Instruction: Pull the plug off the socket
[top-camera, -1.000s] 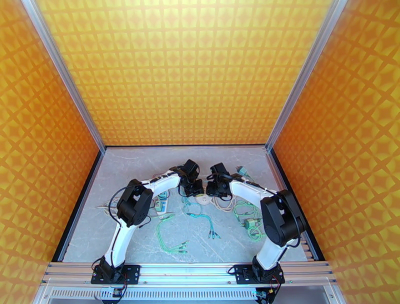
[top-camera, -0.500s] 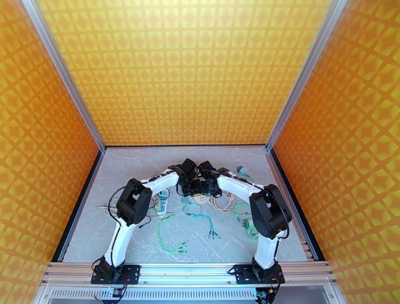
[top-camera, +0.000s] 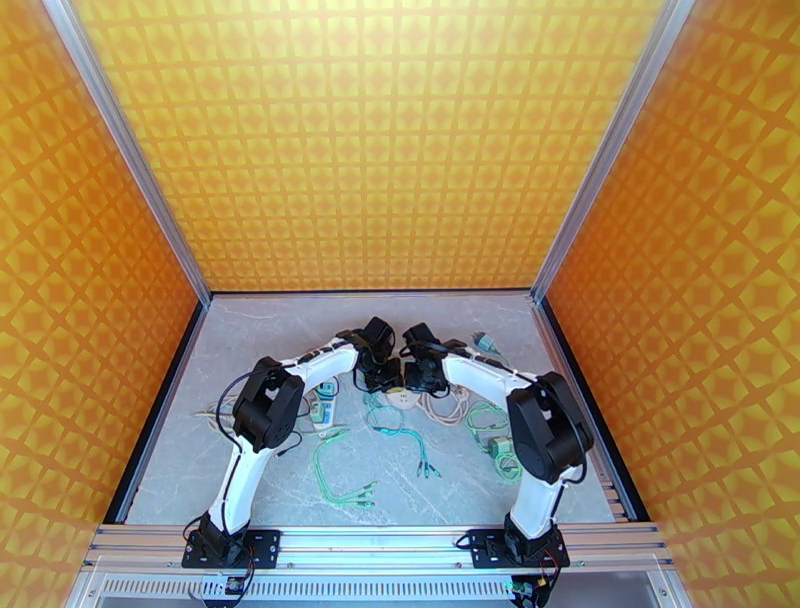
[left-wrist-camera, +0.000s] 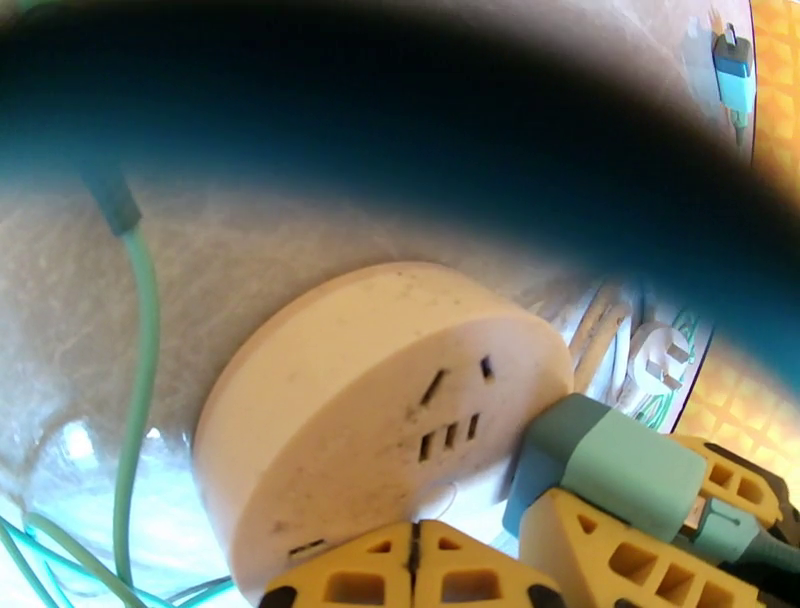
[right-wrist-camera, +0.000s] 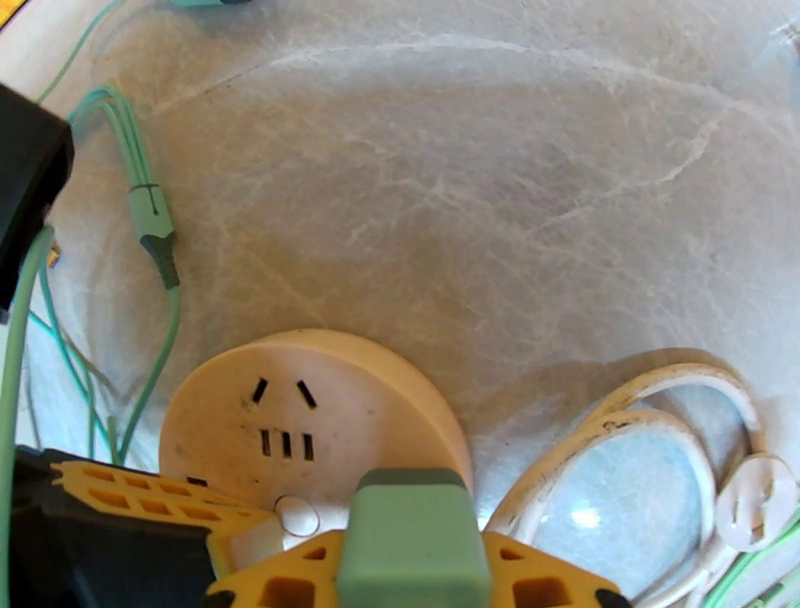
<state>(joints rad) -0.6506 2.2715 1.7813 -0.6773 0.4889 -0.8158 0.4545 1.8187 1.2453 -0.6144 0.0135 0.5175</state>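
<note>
**Desk:** Item count, please.

**Operator:** From my station I log one round cream socket (right-wrist-camera: 300, 420) near the middle of the marbled table (right-wrist-camera: 520, 150). One green plug (right-wrist-camera: 412, 530) sits at the socket's near edge, touching it. I cannot tell whether its pins are seated. One teal plug (top-camera: 483, 343) lies loose toward the far right. One white cord (right-wrist-camera: 600, 440) is coiled just beside the socket on its right and ends in one white plug (right-wrist-camera: 752, 510). In the overhead view I can separate three green cable bundles (top-camera: 345, 475).

**Desk:** Grippers?

**Operator:** Two. The right gripper (right-wrist-camera: 412, 575) is clamped on the green plug, with a yellow finger on each side. The left gripper (left-wrist-camera: 415, 565) is clenched with nothing between its fingertips, which meet at the socket's rim just beside the plug.

**Desk:** Obstructions?

**Operator:** One green lead with a connector (right-wrist-camera: 150, 215) runs past the socket's left side. Seen from overhead, both wrists crowd together above the socket and cover most of it. A dark blurred band crosses the upper half of the left wrist view, and I cannot identify it.
</note>
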